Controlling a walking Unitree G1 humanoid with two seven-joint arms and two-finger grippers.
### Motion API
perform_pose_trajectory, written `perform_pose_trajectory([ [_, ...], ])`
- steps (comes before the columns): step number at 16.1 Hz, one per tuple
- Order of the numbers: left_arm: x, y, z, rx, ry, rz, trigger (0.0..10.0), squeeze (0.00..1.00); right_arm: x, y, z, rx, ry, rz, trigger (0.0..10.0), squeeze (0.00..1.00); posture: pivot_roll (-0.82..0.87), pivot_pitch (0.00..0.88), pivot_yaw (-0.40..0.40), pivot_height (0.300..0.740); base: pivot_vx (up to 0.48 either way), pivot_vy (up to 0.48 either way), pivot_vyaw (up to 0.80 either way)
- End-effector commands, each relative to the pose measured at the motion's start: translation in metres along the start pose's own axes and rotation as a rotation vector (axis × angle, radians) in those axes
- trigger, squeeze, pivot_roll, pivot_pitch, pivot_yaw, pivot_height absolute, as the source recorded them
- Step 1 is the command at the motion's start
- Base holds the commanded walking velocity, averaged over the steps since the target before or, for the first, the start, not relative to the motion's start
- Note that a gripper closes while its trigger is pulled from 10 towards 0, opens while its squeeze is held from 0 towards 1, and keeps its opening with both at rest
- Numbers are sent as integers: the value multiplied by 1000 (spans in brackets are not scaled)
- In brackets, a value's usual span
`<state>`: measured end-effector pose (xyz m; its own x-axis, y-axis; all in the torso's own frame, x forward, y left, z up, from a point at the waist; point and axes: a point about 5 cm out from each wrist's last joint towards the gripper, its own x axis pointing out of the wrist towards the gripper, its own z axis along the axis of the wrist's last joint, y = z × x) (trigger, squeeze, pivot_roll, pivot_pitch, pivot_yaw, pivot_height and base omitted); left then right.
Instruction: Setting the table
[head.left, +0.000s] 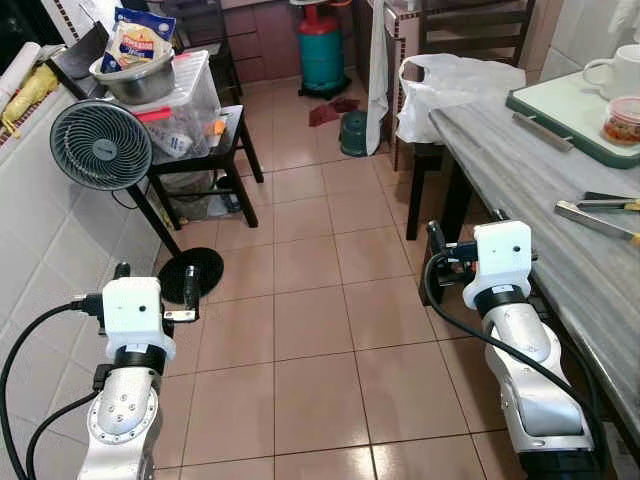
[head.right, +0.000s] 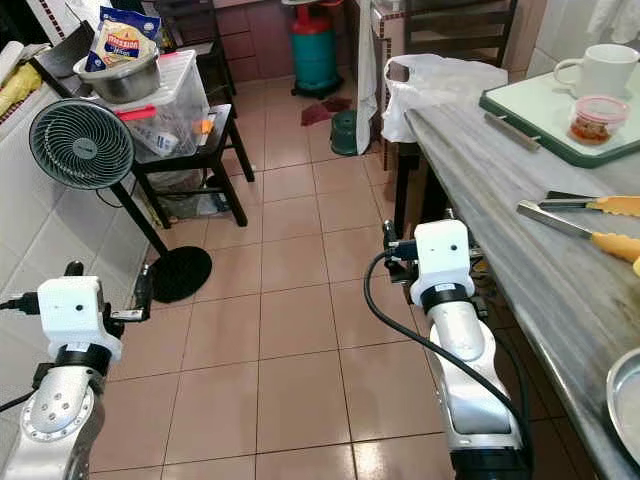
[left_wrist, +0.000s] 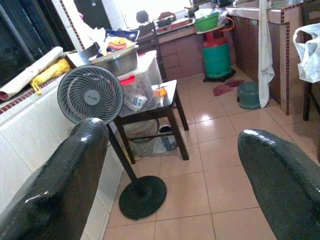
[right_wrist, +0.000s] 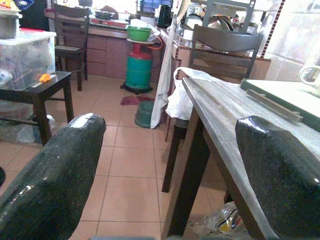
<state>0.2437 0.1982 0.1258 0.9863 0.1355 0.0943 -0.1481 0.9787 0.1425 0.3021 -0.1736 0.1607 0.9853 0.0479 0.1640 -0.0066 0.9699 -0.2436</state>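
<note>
A: Looking at the grippers — what did they hold?
B: Nothing. Left gripper (left_wrist: 170, 175) & right gripper (right_wrist: 167, 170) were both spread wide, over the tiled floor (head.left: 310, 330).
A: Table stuff?
B: Tray (head.right: 520, 110) w/ mug (head.right: 600, 68) on the table (head.right: 500, 200), tongs (head.right: 590, 222) nearer the right arm.

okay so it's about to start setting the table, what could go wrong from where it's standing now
The right gripper, open and empty, sits higher than the grey table's edge, so lowering the arm might knock it. The tongs lie near that edge and could be swept off. On the other side, the standing fan is close to the left gripper and may be hit in a turn.
</note>
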Motion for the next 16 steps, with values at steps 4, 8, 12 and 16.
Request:
perform_pose_trajectory([
  [4, 2, 0, -3, 23, 9, 26, 10000, 0, 2, 3, 5, 0, -22, 14, 10000, 137, -241, 97, 146, 740, 0, 0, 0],
  [8, 6, -2, -1, 30, 7, 45, 10000, 0, 1, 3, 5, 7, -23, 9, 10000, 133, -250, 102, 153, 740, 0, 0, 0],
  [12, 6, 7, 3, 90, 3, -15, 10000, 0, 0, -2, 4, -2, -22, 0, 10000, 129, -256, 94, 176, 740, 0, 0, 0],
  [16, 19, 8, 6, 72, -14, 24, 10000, 0, 2, -11, 5, -34, -23, -14, 10000, 133, -285, 83, 128, 740, 0, 0, 0],
])
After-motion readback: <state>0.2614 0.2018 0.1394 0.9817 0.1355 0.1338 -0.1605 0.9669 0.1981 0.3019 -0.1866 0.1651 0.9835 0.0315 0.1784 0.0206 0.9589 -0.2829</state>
